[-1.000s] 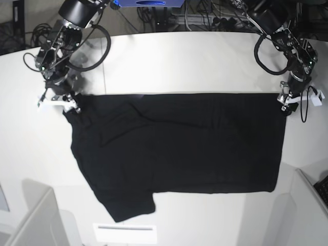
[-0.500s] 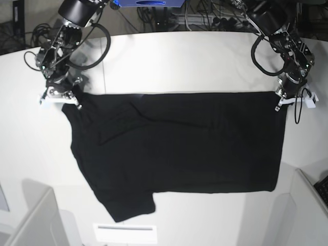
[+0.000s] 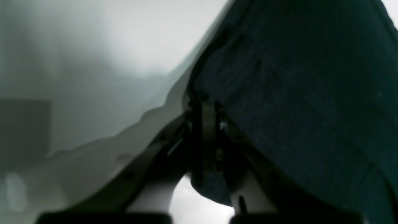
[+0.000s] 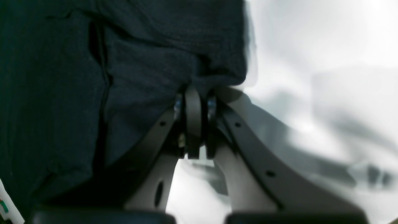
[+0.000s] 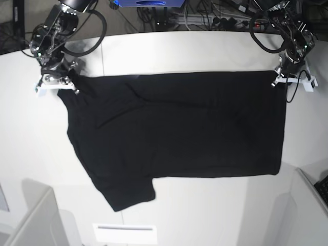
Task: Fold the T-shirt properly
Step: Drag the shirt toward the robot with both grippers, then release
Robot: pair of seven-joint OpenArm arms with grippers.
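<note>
The black T-shirt (image 5: 174,128) lies spread flat on the white table (image 5: 179,51), plain side up, with one sleeve (image 5: 130,195) pointing toward the front left. My left gripper (image 5: 279,79) is shut on the shirt's far right corner. In the left wrist view the left gripper (image 3: 206,124) has its jaws pinched together on dark cloth (image 3: 295,93). My right gripper (image 5: 64,82) is shut on the far left corner. The right wrist view shows the right gripper (image 4: 194,118) clamped on a bunched edge of the cloth (image 4: 140,62).
Cables and a blue box (image 5: 148,4) sit behind the table's far edge. A white label strip (image 5: 125,233) lies at the front edge. A grey bin (image 5: 31,220) stands at the front left and another grey block (image 5: 310,205) at the front right.
Both grippers went from open to shut on the shirt's far corners. They then pulled that edge toward the back of the table, shifting the whole shirt with it.
</note>
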